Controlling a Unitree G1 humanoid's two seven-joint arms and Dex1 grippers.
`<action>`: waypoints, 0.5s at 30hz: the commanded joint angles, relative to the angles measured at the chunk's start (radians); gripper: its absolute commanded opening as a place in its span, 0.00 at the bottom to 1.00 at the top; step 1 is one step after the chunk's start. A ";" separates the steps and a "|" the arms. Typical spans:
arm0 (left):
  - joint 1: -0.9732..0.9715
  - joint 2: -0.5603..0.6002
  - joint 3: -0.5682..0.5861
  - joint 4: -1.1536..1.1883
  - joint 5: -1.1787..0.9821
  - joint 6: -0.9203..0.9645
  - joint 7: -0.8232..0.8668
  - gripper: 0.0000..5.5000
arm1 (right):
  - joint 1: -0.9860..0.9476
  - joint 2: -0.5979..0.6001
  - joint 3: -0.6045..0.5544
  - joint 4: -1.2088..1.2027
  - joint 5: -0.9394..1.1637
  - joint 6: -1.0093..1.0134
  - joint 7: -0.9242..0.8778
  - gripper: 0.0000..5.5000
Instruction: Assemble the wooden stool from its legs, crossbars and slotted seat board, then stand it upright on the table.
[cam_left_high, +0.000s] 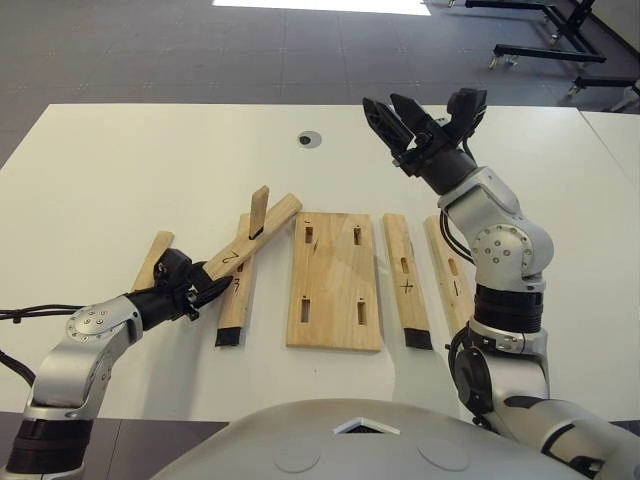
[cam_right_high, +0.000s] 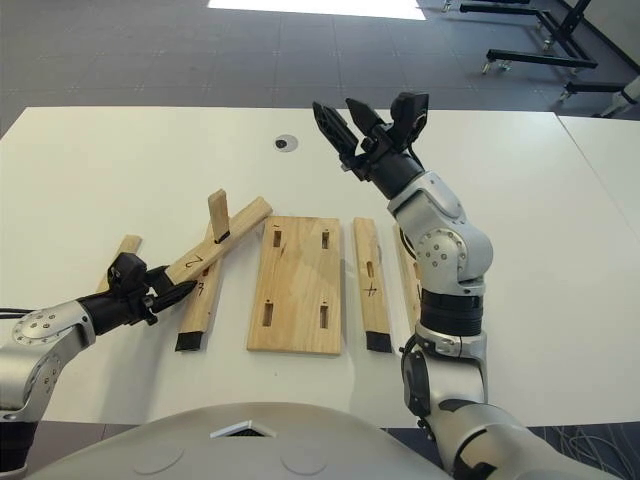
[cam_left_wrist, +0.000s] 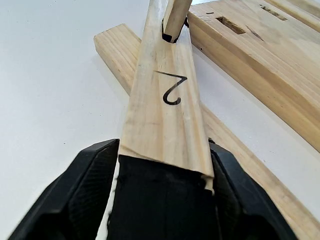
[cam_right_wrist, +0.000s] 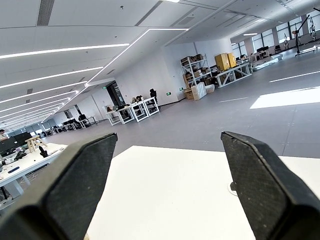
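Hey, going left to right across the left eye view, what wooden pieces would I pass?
Short wooden piece → leg marked 2 → leg marked 3 → slotted seat board → leg marked with a plus → leg marked with a minus.

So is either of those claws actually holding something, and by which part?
The left gripper is shut on the wooden leg marked 2, clamping its black-painted end. The right gripper is open and holds nothing.

Left hand grips leg marked 2 while right hand hangs splayed above table.
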 joint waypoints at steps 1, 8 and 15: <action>-0.009 -0.003 -0.014 0.023 0.027 -0.001 0.012 0.54 | 0.009 -0.003 0.006 -0.012 -0.008 -0.001 -0.002 0.70; -0.022 0.003 -0.025 0.044 0.040 -0.014 0.011 0.54 | 0.015 0.001 0.013 -0.012 -0.015 -0.006 -0.005 0.70; -0.047 -0.003 -0.021 0.058 0.047 -0.034 0.013 0.54 | 0.020 0.012 0.020 -0.017 -0.017 -0.014 -0.012 0.70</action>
